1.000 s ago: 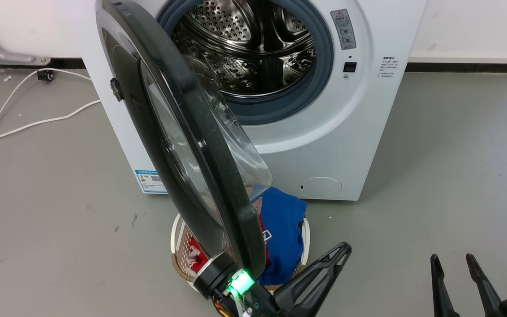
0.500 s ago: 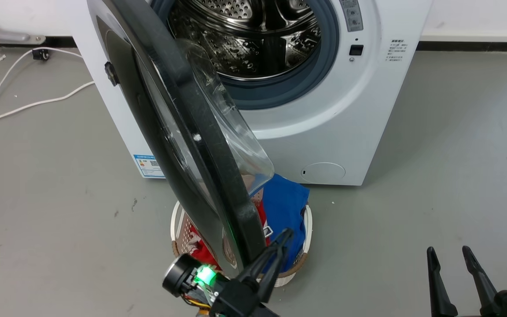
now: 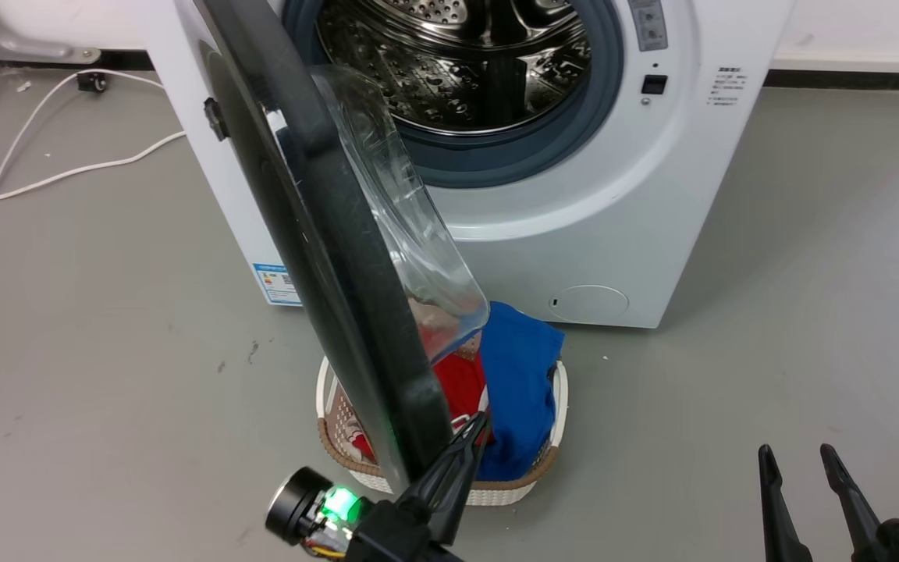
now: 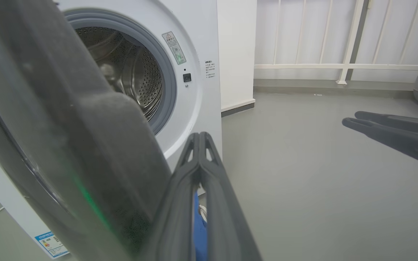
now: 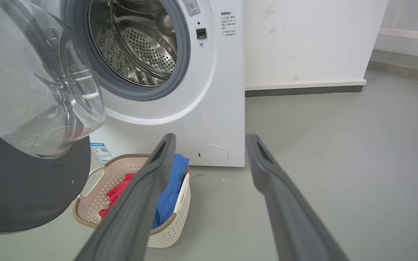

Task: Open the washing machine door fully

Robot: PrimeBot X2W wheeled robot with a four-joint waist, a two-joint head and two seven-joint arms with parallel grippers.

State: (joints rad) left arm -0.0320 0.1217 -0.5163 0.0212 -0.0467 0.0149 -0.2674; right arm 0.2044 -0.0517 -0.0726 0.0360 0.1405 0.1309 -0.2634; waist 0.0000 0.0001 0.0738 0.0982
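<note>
Washing machine door (image 3: 325,234), round glossy black with glass bowl, is met at its 6 o'clock rim by the left gripper (image 3: 477,428), fingers pressed together, presumably to swing it wider.

Your head view looks down on washing machine (image 3: 613,234); wrist views face it low, left closest to door (image 4: 85,145).

washing machine (image 3: 613,234) on floor (image 3: 769,273) by wall (image 3: 847,31) | door (image 3: 344,250) hangs out from its left side | basket (image 3: 496,492) on floor before machine, partly under door | clothes (image 3: 524,375) in basket | left gripper (image 3: 474,433) just beside door's near edge, over basket | right gripper (image 3: 797,457) well apart on the right | cable (image 3: 51,176) on floor left of machine
</note>
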